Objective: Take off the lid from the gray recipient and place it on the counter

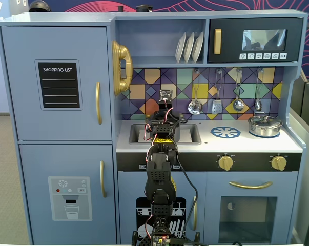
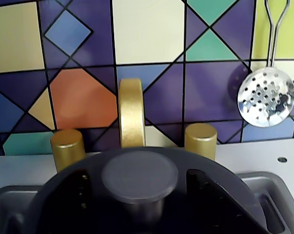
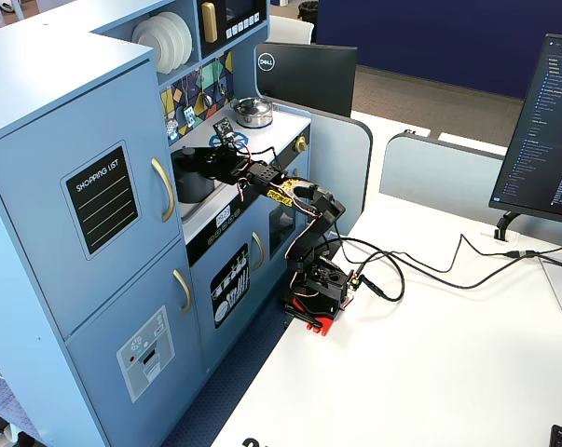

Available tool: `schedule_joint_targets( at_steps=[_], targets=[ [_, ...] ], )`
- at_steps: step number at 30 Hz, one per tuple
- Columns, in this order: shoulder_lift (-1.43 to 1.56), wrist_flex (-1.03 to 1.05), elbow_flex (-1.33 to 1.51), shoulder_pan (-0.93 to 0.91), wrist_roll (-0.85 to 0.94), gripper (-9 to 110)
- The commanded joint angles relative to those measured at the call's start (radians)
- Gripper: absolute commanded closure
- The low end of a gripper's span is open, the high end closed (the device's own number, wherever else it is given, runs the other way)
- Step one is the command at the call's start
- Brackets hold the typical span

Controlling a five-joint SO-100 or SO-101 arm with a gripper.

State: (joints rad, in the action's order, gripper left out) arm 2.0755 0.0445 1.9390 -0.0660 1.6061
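Two gold taps (image 2: 67, 147) behind the lid (image 2: 139, 176), slotted spoon (image 2: 266, 96) hanging right, gripper (image 3: 189, 160) over sink (image 1: 191, 134), claw state unclear.

Shiny silver pot (image 1: 265, 125) stands lidded to the right of the blue printed burner ring (image 1: 225, 132). Above the ring hang a slotted ladle (image 1: 194, 106), spatula (image 1: 217, 106) and spoon (image 1: 238, 104). White plates (image 1: 189, 47) stand higher, left of the microwave (image 1: 255, 40).

One fixed view frontal, another oblique from left — both show counter (image 1: 246, 143); wrist view close.
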Motion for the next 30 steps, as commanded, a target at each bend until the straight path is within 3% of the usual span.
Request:
schedule_joint_targets(
  at_steps=[1,3,23,30],
  targets=[
    [0.003,-0.028,-0.077,0.029,0.020,95],
    [0.009,-0.014,-0.077,0.035,0.028,101],
    [0.175,0.020,-0.126,-0.020,0.020,102],
    [0.204,0.077,-0.166,-0.158,-0.014,102]
  ],
)
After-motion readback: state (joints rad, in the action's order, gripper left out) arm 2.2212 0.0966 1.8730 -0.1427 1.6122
